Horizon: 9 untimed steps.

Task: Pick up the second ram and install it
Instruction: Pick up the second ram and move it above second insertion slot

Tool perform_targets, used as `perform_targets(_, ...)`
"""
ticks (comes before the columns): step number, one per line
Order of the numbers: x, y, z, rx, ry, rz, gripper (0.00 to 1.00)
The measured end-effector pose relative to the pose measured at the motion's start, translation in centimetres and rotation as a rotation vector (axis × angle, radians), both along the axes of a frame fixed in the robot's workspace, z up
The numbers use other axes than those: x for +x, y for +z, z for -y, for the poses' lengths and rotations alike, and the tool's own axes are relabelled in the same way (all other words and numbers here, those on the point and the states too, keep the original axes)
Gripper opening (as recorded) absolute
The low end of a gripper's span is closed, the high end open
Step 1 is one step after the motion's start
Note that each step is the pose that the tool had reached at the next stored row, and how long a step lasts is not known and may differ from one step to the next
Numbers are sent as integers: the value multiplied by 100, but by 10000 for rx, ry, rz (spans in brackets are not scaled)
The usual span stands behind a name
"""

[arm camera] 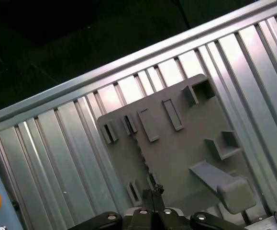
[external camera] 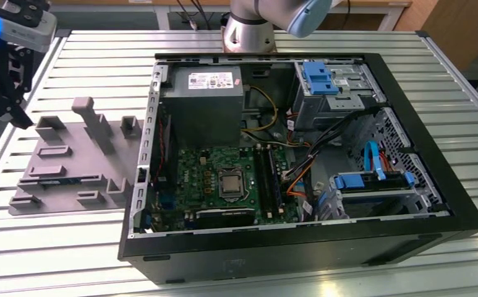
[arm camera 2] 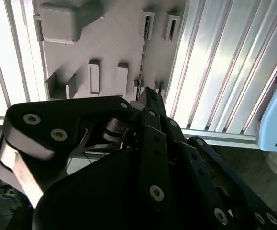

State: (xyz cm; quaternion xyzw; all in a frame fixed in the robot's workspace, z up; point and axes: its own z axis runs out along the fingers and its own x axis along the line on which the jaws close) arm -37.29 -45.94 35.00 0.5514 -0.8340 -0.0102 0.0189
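The second ram (external camera: 64, 180) is a thin blue-green stick standing on its long edge in the grey fixture (external camera: 73, 145). It sits at the fixture's near end in the exterior view, held between small upright holders. Standing it on edge prob. leaves the top edge free for a pinch from above and keeps the contacts off the table. In both wrist views a thin notched line (arm camera 2: 142, 62) (arm camera: 143, 160) runs between holders and looks like the same stick seen edge-on.

The gripper (external camera: 20, 120) hangs over the exterior view's left edge of the slatted table (external camera: 82, 260). It's well apart from the ram and not touching it. In both wrist views its fingertips (arm camera 2: 148, 92) (arm camera: 152, 192) look pressed together w/ nothing between them. The tip lines up roughly w/ the stick's length, so this reads as an approach to the pick, w/ the grasp not yet made.

To the exterior view's right of the fixture, the open PC case (external camera: 305, 247) lies on its side. That turns the motherboard (external camera: 222, 179) face up, so the long black slots (external camera: 268, 179) can take a stick pushed straight down. Can't tell whether any slot is already filled.
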Motion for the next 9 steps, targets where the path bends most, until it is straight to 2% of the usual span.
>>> perform_targets(6,-1,0,1,-2,136,2,11)
perform_targets(9,-1,-2,1,-1,542,4,11)
